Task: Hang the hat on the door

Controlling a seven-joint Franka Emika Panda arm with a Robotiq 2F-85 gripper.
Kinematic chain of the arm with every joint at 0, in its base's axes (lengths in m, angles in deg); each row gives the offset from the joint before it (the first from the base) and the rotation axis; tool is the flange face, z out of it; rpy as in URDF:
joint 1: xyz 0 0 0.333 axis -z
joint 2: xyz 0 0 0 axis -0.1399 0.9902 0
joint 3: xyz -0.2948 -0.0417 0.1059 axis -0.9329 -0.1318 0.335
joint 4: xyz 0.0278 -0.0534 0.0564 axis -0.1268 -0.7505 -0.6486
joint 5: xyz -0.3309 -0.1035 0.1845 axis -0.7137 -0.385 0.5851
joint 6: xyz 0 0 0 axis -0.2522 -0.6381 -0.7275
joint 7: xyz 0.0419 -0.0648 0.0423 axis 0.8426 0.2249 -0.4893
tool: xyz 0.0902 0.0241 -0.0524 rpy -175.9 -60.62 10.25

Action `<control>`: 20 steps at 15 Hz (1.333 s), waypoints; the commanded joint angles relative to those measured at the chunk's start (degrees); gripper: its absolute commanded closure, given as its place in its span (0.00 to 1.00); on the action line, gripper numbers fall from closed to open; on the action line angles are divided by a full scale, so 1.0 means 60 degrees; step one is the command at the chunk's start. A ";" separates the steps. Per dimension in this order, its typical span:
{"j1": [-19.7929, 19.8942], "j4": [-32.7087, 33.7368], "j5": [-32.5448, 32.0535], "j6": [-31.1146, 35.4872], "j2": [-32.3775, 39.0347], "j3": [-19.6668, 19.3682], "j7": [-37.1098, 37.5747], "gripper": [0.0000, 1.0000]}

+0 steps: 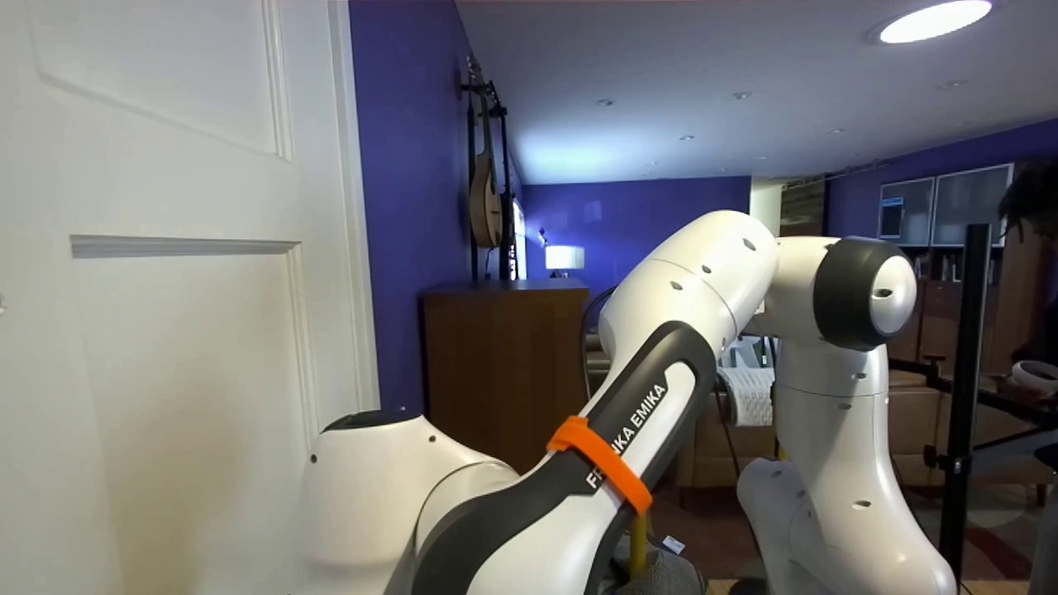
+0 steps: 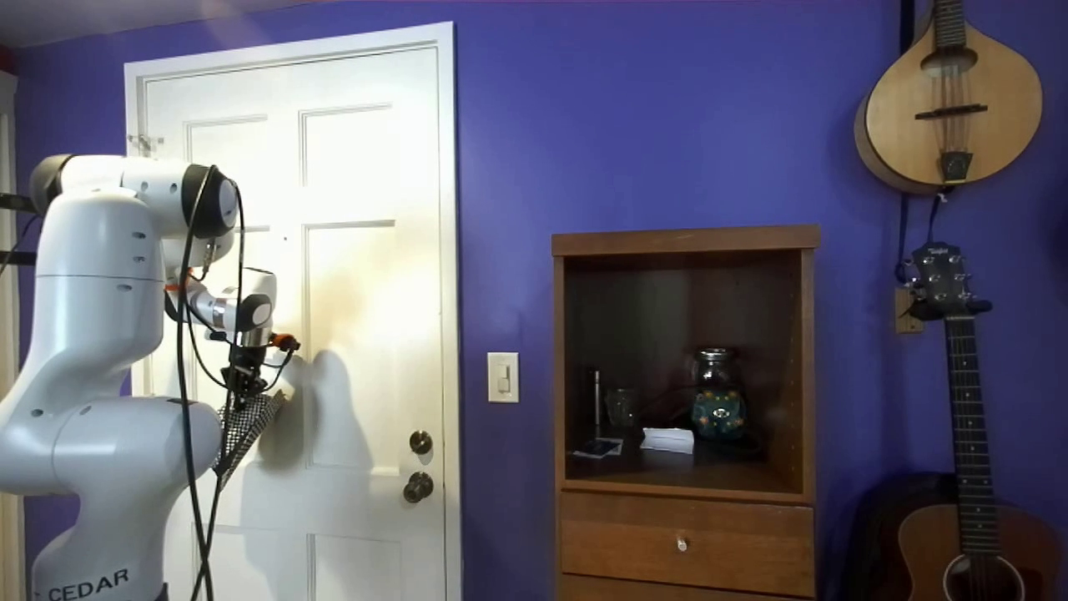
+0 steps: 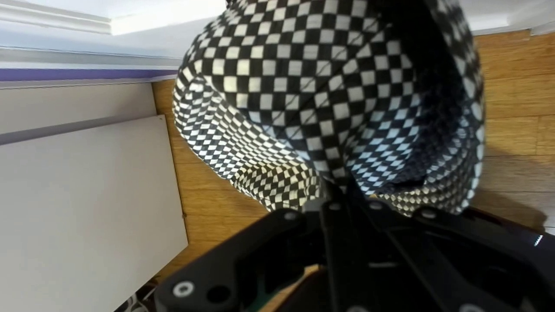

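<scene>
You have the hat [image 3: 277,56] in the gripper [image 3: 342,190]: the jaws are pressed together with only a gathered fold of the black-and-white checkered weave between them, and the rest of the hat flares out past the grip. In an exterior view it hangs tilted below the gripper, in front of the door [image 2: 359,292], over the half away from the knob [image 2: 417,487]. You cannot tell from these pictures whether the hat's edge touches the door. A shadow [image 2: 334,409] lies on the door just beside the hat, toward the knob.

Your arm [image 2: 104,325] stands in front of the door, with black cables [image 2: 183,376] hanging from it and an orange band [image 1: 607,464] around its forearm. Under the hat, the wrist view gives you wooden floor [image 3: 208,186].

On the knob side of the door, near it, you see a light switch [image 2: 503,377] on the purple wall [image 2: 501,167]. Farther from the door on that side is a brown cabinet [image 2: 684,240], and well apart from the door, an acoustic guitar [image 2: 974,434].
</scene>
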 commanded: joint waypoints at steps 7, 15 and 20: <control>0.0752 -0.0041 -0.0165 0.0022 -0.0031 0.0744 0.0008 0.99; 0.1346 -0.0070 -0.0687 0.0027 -0.0255 0.1374 0.0110 0.99; 0.1374 0.0117 -0.0166 -0.0008 -0.0236 0.1579 -0.0021 0.99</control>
